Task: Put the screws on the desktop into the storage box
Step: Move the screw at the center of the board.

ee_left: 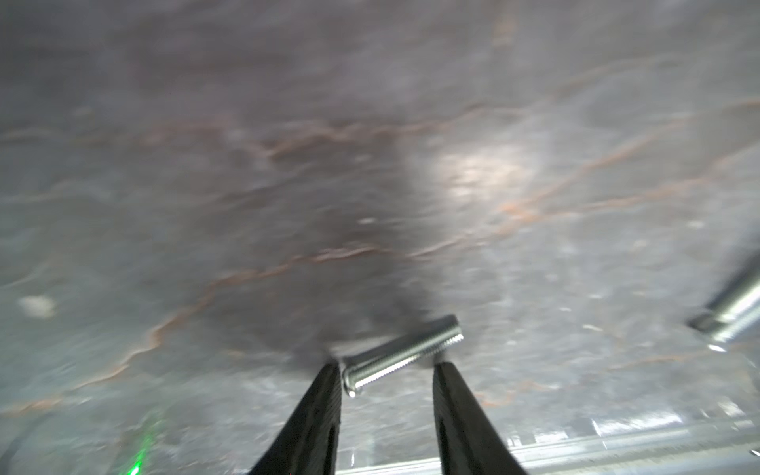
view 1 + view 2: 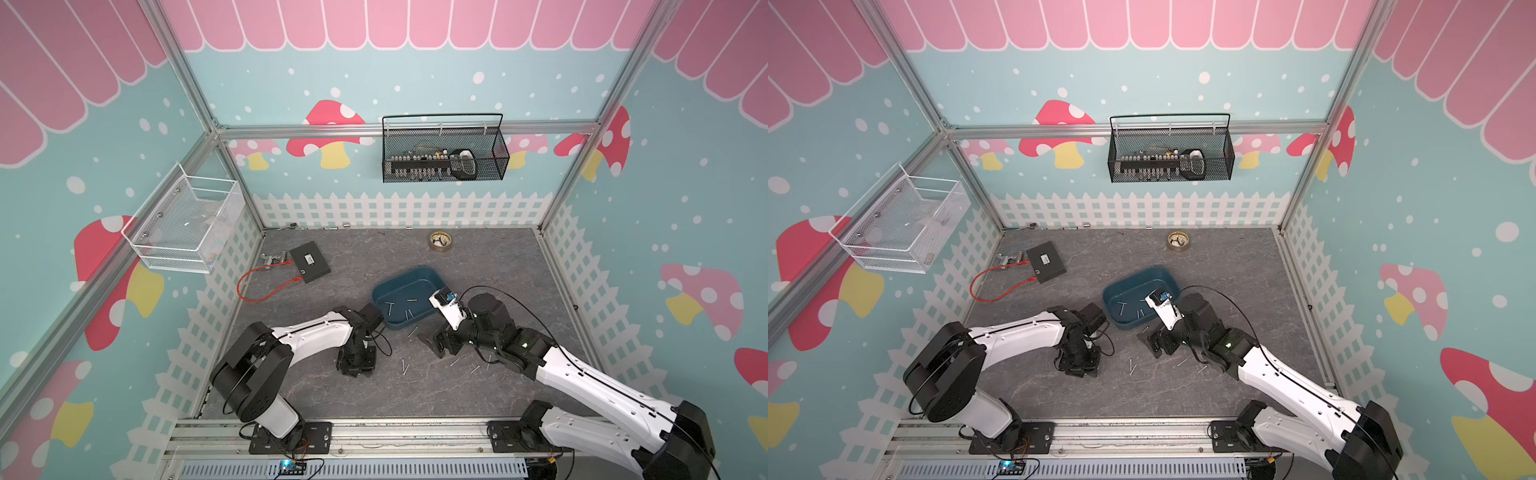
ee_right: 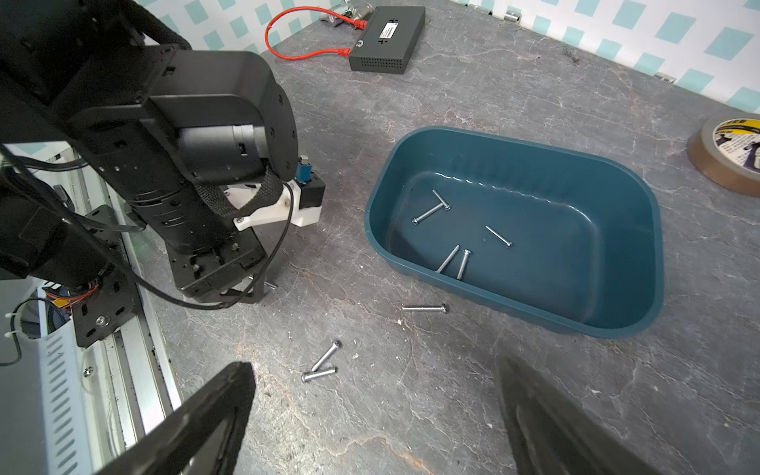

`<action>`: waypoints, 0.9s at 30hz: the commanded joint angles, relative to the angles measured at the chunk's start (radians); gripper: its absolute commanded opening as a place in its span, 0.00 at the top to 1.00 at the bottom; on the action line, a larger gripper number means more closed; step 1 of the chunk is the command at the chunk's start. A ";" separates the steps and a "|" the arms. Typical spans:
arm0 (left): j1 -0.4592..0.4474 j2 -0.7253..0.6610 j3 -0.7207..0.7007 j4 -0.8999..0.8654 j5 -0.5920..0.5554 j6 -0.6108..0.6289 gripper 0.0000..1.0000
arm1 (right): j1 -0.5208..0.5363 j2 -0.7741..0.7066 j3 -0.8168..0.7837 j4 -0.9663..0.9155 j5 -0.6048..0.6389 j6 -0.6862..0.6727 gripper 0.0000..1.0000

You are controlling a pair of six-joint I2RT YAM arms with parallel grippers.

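The teal storage box [image 2: 415, 286] [image 2: 1133, 291] [image 3: 534, 312] sits mid-desktop and holds several screws [image 3: 429, 212]. More screws lie loose on the grey desktop [image 2: 332, 399]: a crossed pair [image 2: 404, 365] [image 3: 327, 355], one by the box's front wall [image 3: 423, 307], others near the right arm [image 2: 454, 362]. My left gripper [image 2: 356, 372] [image 1: 388, 370] points down at the desktop, its fingers apart just above a lying screw [image 1: 401, 355]. My right gripper [image 2: 434, 345] [image 3: 374, 368] hovers wide open and empty in front of the box.
A flat black box [image 2: 309, 262] with a red cable [image 2: 266, 286] lies at the back left. A tape roll [image 2: 440, 241] sits at the back. Wire baskets hang on the back wall [image 2: 444, 153] and the left wall [image 2: 187, 224]. A metal rail [image 2: 374, 432] runs along the front edge.
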 commanded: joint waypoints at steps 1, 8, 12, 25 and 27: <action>-0.010 0.022 0.025 0.055 0.060 0.020 0.60 | -0.003 0.008 0.001 -0.002 0.004 -0.006 0.03; -0.025 0.021 0.039 0.058 0.063 0.023 0.60 | -0.003 0.006 -0.002 -0.005 0.008 -0.003 0.03; -0.025 -0.007 0.049 0.057 0.045 0.037 0.60 | -0.003 0.008 -0.003 -0.005 0.006 -0.004 0.03; -0.027 -0.001 0.090 0.015 -0.041 0.085 0.61 | -0.003 0.014 -0.003 -0.007 0.007 -0.002 0.03; -0.026 0.010 0.095 0.017 -0.064 0.096 0.61 | -0.003 0.015 -0.004 -0.009 0.009 -0.002 0.03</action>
